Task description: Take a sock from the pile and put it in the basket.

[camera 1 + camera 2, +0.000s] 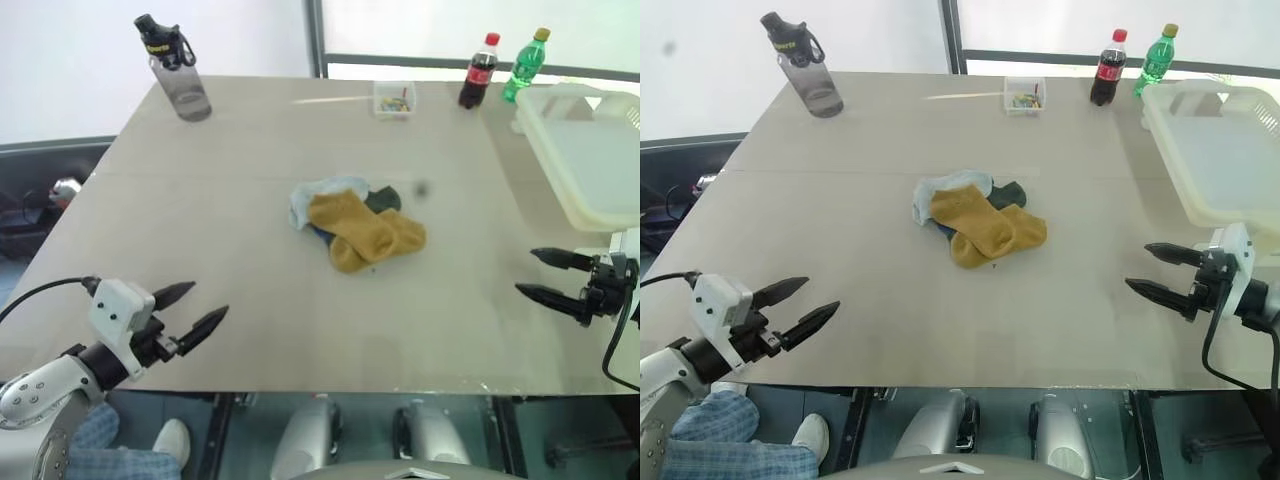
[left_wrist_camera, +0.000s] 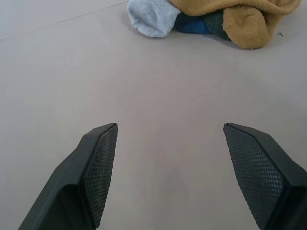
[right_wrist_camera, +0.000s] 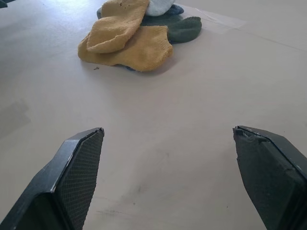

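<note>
At mid-table, the pile [image 1: 358, 226] lies untouched.
Both claws gape empty; you should pinch the soft, light mustard sock [image 1: 350, 228] on top.

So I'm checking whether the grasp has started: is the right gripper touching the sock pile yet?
Apart. In the left eye view, bare table lies between the open right gripper and the pile.
</note>
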Controlling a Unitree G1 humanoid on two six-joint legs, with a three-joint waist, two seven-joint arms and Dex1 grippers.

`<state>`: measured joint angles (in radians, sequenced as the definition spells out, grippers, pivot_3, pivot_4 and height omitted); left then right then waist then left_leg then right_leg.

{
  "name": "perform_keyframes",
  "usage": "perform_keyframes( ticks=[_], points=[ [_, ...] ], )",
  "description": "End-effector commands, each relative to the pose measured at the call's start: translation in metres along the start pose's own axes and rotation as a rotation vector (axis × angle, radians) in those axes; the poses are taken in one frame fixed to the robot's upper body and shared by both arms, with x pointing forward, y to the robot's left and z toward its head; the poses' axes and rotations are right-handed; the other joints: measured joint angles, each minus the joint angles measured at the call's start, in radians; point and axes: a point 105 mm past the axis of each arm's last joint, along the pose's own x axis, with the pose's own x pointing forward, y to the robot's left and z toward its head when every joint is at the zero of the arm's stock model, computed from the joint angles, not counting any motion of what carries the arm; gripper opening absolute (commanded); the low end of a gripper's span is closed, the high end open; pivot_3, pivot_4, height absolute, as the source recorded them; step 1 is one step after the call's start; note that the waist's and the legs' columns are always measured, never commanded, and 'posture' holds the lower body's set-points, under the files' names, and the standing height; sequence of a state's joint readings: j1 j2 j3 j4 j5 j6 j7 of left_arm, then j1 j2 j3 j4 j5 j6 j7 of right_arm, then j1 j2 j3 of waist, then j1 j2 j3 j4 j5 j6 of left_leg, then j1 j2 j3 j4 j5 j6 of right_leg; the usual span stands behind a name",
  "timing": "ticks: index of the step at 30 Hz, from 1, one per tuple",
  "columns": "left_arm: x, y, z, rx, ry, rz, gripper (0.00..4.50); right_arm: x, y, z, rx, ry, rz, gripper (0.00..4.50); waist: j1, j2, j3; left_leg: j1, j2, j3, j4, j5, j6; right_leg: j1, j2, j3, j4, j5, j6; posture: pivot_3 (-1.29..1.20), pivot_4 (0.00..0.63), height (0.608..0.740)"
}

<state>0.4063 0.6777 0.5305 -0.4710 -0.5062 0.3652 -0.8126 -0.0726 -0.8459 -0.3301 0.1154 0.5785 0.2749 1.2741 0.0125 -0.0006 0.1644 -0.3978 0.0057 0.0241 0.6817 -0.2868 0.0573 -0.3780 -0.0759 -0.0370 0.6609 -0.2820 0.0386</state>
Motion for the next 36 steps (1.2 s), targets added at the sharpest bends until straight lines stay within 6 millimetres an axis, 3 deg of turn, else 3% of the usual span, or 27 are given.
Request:
perform_keyframes(
  ticks=[1, 36],
  points=[
    [-0.0038, -0.0040, 0.0106, 0.042, -0.022, -0.042, 3.76, -0.0064, 0.0005, 0.0077, -0.036, -0.002, -0.001, 4.43, 0.000, 0.000, 0.000, 0.000, 0.000, 0.000, 0.000, 0.000, 0.000, 0.000, 0.000, 0.000, 0.000, 0.000, 0.000, 0.00, 0.150, 0.740],
    [0.0039, -0.0076, 0.0092, 0.039, -0.044, -0.078, 3.76, 0.0007, -0.0028, 0.0049, -0.051, 0.001, 0.013, 4.43, -0.001, 0.000, 0.000, 0.000, 0.000, 0.000, 0.000, 0.000, 0.000, 0.000, 0.000, 0.000, 0.000, 0.000, 0.000, 0.00, 0.150, 0.740]
  ],
)
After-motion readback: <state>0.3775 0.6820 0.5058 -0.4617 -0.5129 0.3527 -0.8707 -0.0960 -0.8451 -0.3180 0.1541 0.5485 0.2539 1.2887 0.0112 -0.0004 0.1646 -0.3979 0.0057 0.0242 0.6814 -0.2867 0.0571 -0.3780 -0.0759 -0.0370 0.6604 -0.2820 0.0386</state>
